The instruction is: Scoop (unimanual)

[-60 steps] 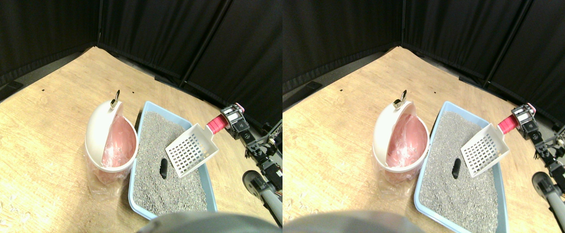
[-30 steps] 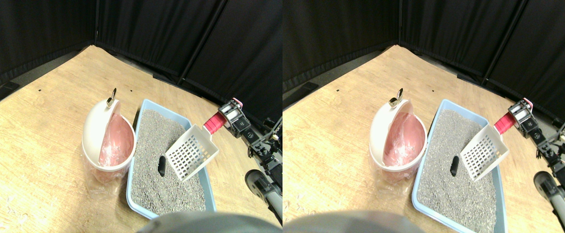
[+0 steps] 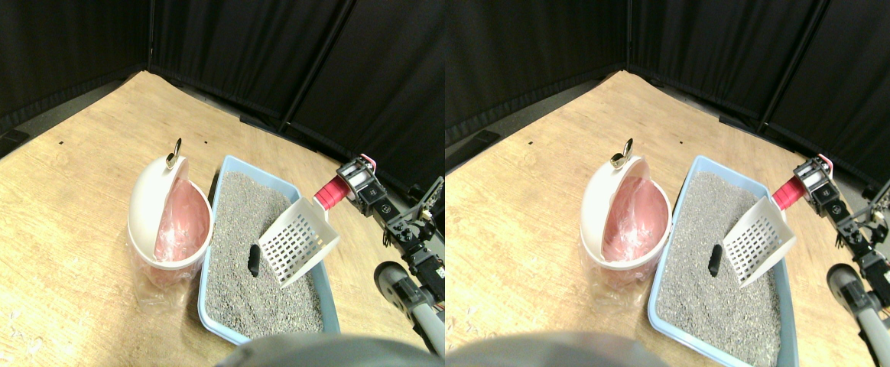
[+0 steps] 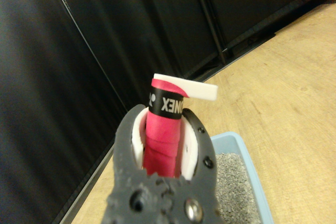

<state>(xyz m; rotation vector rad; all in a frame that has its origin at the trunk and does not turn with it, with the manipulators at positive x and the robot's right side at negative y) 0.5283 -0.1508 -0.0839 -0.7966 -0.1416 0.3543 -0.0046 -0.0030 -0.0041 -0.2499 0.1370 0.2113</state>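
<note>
Bin beside tray, scoop over litter

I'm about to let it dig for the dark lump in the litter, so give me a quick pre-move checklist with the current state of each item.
1. Handle gripped: the gripper is clamped around the pink wrapped handle. Ok.
2. Scoop over the litter tray, slotted face tilted down. Ok.
3. Dark lump lies exposed on the litter, just beside the scoop's front edge. Ok.
4. Scoop empty. Ok.
5. Bin lid swung open, pink liner showing. Ok.
6. Scoop edge touching the litter: cannot tell.
</note>
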